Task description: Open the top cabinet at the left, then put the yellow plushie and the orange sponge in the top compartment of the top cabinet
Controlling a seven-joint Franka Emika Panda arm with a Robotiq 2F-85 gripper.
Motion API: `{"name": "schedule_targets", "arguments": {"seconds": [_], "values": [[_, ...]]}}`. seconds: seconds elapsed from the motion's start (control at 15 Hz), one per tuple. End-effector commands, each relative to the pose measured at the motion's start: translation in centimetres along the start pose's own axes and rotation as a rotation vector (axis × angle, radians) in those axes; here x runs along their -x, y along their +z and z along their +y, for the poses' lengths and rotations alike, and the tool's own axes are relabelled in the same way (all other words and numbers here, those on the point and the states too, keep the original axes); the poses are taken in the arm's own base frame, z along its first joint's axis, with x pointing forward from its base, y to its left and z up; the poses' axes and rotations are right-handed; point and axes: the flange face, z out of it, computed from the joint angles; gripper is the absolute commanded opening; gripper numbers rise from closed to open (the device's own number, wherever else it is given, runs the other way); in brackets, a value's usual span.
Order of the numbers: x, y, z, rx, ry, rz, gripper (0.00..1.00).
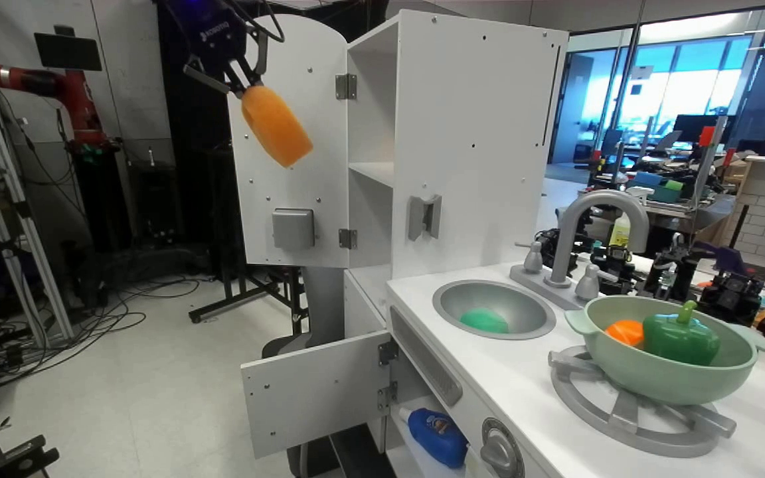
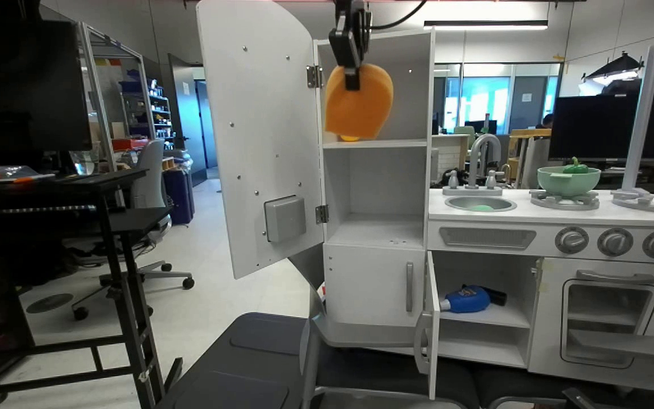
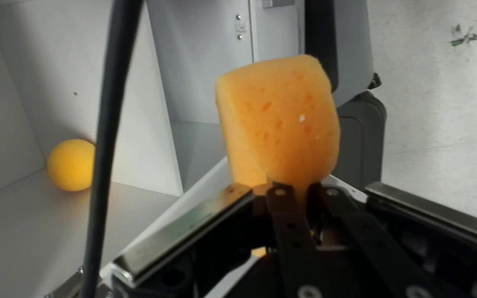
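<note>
orange sponge (image 1: 275, 126) is clenched in robotiq gripper (image 3: 304, 194), held in air outside top cabinet (image 1: 482, 99), whose door (image 2: 264, 142) is swung wide. round yellow plushie (image 3: 71, 165) is lodged in top compartment (image 2: 409, 102); in wrist view its right edge is hidden by black cable (image 3: 113, 103), in exterior view plushie (image 2: 349, 138) is almost wholly blocked by sponge. gripper's upper end is cut off in both exterior views.

Small lettering (image 1: 215, 31) on the hand (image 1: 247, 87) apparently reads "ROBOTIQ".
</note>
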Motion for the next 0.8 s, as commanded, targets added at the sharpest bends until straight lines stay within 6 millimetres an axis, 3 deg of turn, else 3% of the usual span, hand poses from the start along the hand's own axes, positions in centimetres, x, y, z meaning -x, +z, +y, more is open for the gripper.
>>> {"name": "schedule_targets", "arguments": {"seconds": [0.0,0.4,0.73], "values": [[-0.7,3.3,2.1,0.143,0.073,0.002,0.03],[-0.5,8.2,4.9,0.298,0.195,-0.014,0.03],[-1.3,11.2,5.3,0.411,0.282,-0.005,0.03]]}}
